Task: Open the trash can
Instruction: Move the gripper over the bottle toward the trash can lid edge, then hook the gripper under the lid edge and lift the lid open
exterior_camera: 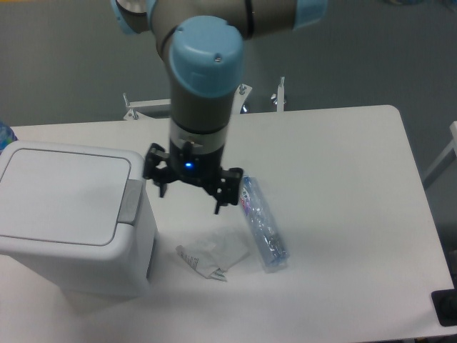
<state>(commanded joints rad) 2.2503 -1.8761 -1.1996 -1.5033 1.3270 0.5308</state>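
A large boxy white trash can [71, 221] with rounded corners stands upright at the table's near left, its flat lid shut, its grey latch tab [130, 201] on the right edge.

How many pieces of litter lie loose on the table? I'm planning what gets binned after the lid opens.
2: a crumpled wrapper just right of the trash can, and a long clear plastic wrapper right of the crumpled one. Nothing seems hidden.
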